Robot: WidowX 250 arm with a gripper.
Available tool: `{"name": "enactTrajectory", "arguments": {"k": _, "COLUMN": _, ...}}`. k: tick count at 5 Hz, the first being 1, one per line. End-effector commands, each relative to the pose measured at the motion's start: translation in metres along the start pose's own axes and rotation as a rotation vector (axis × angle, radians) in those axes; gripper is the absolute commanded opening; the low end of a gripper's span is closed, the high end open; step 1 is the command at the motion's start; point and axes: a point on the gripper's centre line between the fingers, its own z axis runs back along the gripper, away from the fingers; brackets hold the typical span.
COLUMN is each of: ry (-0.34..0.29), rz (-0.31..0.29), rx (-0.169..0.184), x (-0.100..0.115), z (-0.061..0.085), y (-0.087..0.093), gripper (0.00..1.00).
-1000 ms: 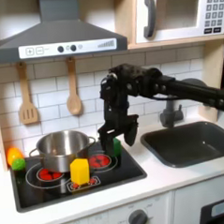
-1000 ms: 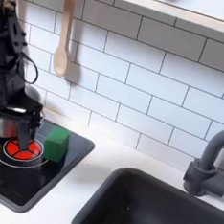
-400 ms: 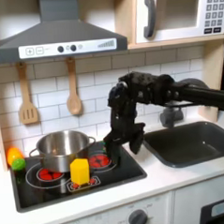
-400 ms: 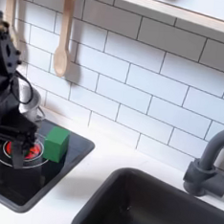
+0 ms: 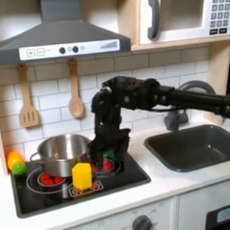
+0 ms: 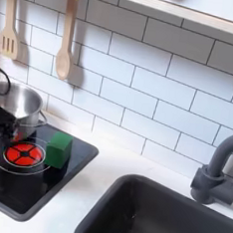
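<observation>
In the first exterior view my gripper [image 5: 110, 160] hangs low over the right burner of the toy stove [image 5: 54, 195], its dark fingers pointing down and wide apart, holding nothing. The green block [image 6: 58, 148] stands free on the stove's back right corner in the second exterior view, beside the red burner [image 6: 23, 156]. A yellow block [image 5: 82, 176] stands at the stove's front, to the gripper's left in the first exterior view. The steel pot [image 5: 61, 154] sits on the back left burner; the pot [image 6: 18, 105] is to the left of the green block.
A dark sink [image 5: 201, 145] with a grey faucet [image 5: 175, 113] lies to the first exterior view's right. A wooden spoon [image 6: 66, 34] and spatula [image 6: 9, 24] hang on the tiled wall. An orange and green toy [image 5: 14, 163] sits at the stove's left edge.
The arm has swung left across the stove and sunk lower. In the second exterior view it has slid off to the left, leaving the green block standing free.
</observation>
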Motion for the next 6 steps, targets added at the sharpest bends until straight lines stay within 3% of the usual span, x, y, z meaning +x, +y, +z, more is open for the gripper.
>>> {"name": "enactTrajectory", "arguments": {"k": 1, "ry": 0.007, "rz": 0.039, "rx": 0.012, "x": 0.015, "z": -0.005, "y": 0.02, "gripper": 1.0}}
{"name": "enactTrajectory", "arguments": {"k": 4, "ry": 0.018, "rz": 0.082, "rx": 0.004, "x": 0.031, "z": -0.009, "y": 0.036, "gripper": 1.0}}
{"name": "enactTrajectory", "arguments": {"k": 6, "ry": 0.01, "rz": 0.089, "rx": 0.046, "x": 0.035, "z": -0.009, "y": 0.04, "gripper": 1.0}}
